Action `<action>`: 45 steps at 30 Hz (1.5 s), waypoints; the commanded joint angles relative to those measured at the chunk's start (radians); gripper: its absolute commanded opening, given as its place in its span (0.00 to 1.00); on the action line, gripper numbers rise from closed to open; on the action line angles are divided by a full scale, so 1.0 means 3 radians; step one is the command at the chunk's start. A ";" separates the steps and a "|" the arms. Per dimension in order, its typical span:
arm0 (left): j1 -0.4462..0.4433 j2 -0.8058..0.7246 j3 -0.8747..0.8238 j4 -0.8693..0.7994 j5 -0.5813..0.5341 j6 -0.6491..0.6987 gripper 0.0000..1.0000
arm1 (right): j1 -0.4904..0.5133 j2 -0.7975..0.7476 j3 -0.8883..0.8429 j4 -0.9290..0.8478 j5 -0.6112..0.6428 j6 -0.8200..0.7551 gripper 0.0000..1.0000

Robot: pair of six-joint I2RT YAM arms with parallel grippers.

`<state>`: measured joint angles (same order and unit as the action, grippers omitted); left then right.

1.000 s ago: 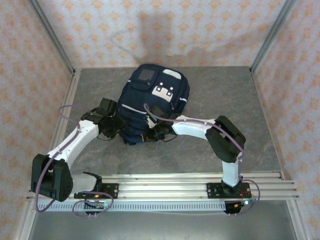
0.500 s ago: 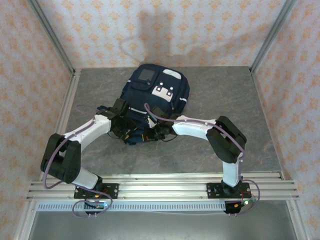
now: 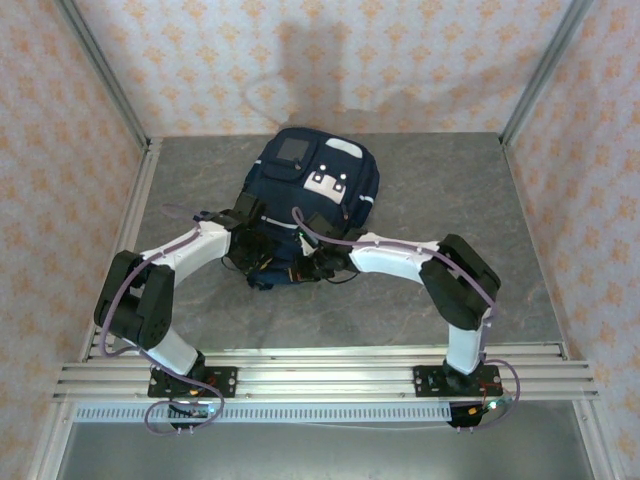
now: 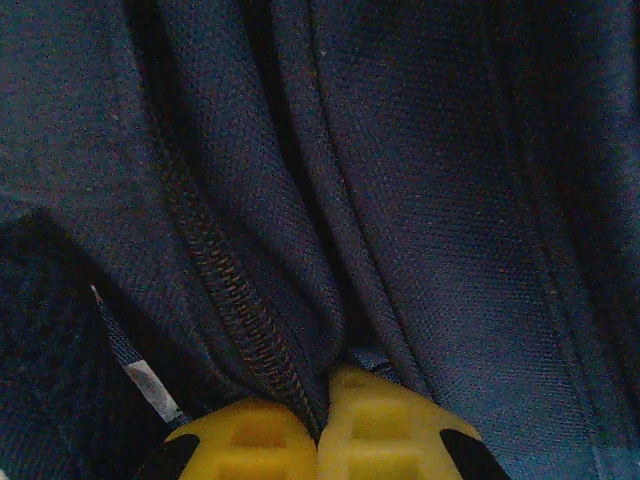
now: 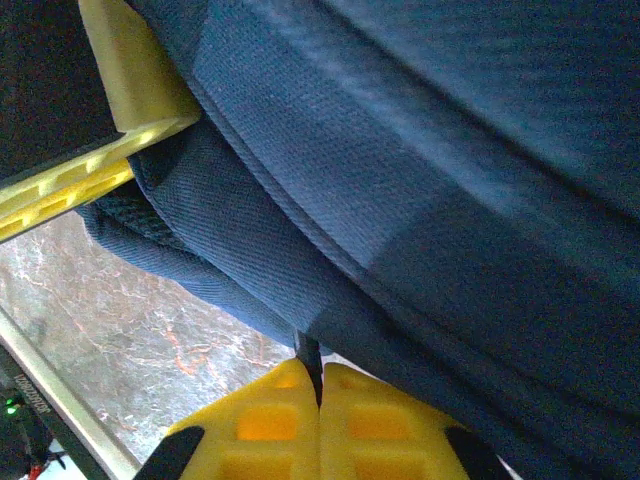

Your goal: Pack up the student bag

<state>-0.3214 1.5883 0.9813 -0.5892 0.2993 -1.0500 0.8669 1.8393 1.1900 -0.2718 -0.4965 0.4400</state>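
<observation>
We saw the left gripper (image 4: 318,432) clenched on a seam of the student bag (image 3: 275,190), which lay mid-table just beyond both arms, long axis pointing away from their bases; the right gripper (image 5: 320,395) pinched its near edge.

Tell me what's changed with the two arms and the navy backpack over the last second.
The left arm swung inward, to the right, onto the near left edge of the large navy blue fabric backpack. Its left fingers closed, pinching a fold beside a stitched seam. The right fingers stayed shut on fabric at the near edge, and the backpack did not shift.
</observation>
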 commanded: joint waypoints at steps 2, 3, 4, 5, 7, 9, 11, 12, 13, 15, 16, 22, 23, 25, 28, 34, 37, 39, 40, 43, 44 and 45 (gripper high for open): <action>0.0008 -0.0042 0.0003 -0.0086 -0.0246 0.0033 0.00 | -0.0121 -0.0241 -0.0229 -0.0215 0.0338 -0.0083 0.00; 0.0007 -0.0058 -0.0001 -0.0083 -0.0238 0.0036 0.00 | -0.0136 -0.0272 -0.0269 -0.0197 0.0331 -0.0086 0.00; 0.0011 -0.0064 -0.0003 -0.0074 -0.0225 0.0036 0.00 | -0.0146 -0.0294 -0.0296 -0.0173 0.0305 -0.0096 0.00; 0.0003 -0.0074 -0.0012 -0.0045 -0.0197 0.0036 0.00 | -0.0147 -0.0310 -0.0317 -0.0143 0.0266 -0.0117 0.00; -0.0002 -0.0076 -0.0013 -0.0011 -0.0136 0.0037 0.00 | -0.0149 -0.0303 -0.0334 -0.0077 0.0161 -0.0137 0.00; -0.0021 -0.0069 0.0009 0.0020 -0.0069 0.0035 0.00 | -0.0144 -0.0262 -0.0324 0.0004 0.0024 -0.0129 0.00; -0.0041 -0.0072 0.0027 0.0013 -0.0051 0.0047 0.00 | -0.0144 -0.0228 -0.0296 0.0023 -0.0014 -0.0119 0.00; -0.0043 -0.0081 0.0034 0.0006 -0.0051 0.0049 0.00 | -0.0149 -0.0224 -0.0290 0.0029 0.0013 -0.0121 0.00; -0.0043 -0.0092 0.0031 0.0006 -0.0046 0.0046 0.00 | -0.0149 -0.0228 -0.0290 0.0034 0.0026 -0.0124 0.00; -0.0043 -0.0114 0.0012 0.0016 -0.0031 0.0048 0.00 | -0.0154 -0.0242 -0.0290 0.0055 0.0001 -0.0142 0.00; -0.0043 -0.0122 0.0015 0.0006 -0.0024 0.0048 0.00 | -0.0157 -0.0262 -0.0298 0.0071 -0.0011 -0.0147 0.04; -0.0048 -0.0176 0.0023 -0.0003 0.0000 0.0053 0.00 | -0.0180 -0.0498 -0.0423 0.0227 -0.0182 -0.0088 0.30; -0.0048 -0.0181 0.0034 -0.0015 0.0000 0.0054 0.00 | -0.0188 -0.0560 -0.0430 0.0195 -0.0181 -0.0106 0.31; -0.0048 -0.0182 0.0043 -0.0020 0.0006 0.0066 0.00 | -0.0190 -0.0691 -0.0490 0.0189 -0.0178 -0.0135 0.31; -0.0048 -0.0172 0.0058 -0.0030 0.0005 0.0068 0.00 | -0.0205 -0.0910 -0.0575 0.0128 -0.0150 -0.0208 0.27; -0.0048 -0.0131 0.0051 0.0000 0.0043 0.0064 0.00 | -0.0213 -0.0885 -0.0536 0.0126 -0.0339 -0.0080 0.42; -0.0047 -0.0121 0.0054 0.0005 0.0042 0.0064 0.00 | -0.0220 -0.0668 -0.0430 0.0121 -0.0406 0.0036 0.46; -0.0047 -0.0120 0.0049 -0.0001 0.0040 0.0070 0.00 | -0.0221 -0.0521 -0.0347 0.0141 -0.0491 0.0117 0.46; -0.0048 -0.0116 0.0049 0.0000 0.0042 0.0075 0.00 | -0.0223 -0.0458 -0.0317 0.0175 -0.0538 0.0176 0.46; -0.0048 -0.0111 0.0046 -0.0006 0.0037 0.0079 0.00 | -0.0224 -0.0339 -0.0278 0.0348 -0.0607 0.0308 0.45; -0.0047 -0.0109 0.0040 -0.0001 0.0035 0.0078 0.00 | -0.0224 -0.0303 -0.0263 0.0399 -0.0626 0.0339 0.44; -0.0046 -0.0113 0.0032 0.0005 0.0035 0.0078 0.00 | -0.0222 -0.0267 -0.0243 0.0428 -0.0649 0.0359 0.43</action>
<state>-0.3275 1.5639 0.9810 -0.5915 0.3107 -1.0462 0.8040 1.7435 1.0748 -0.2047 -0.6556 0.4999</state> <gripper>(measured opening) 0.043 0.437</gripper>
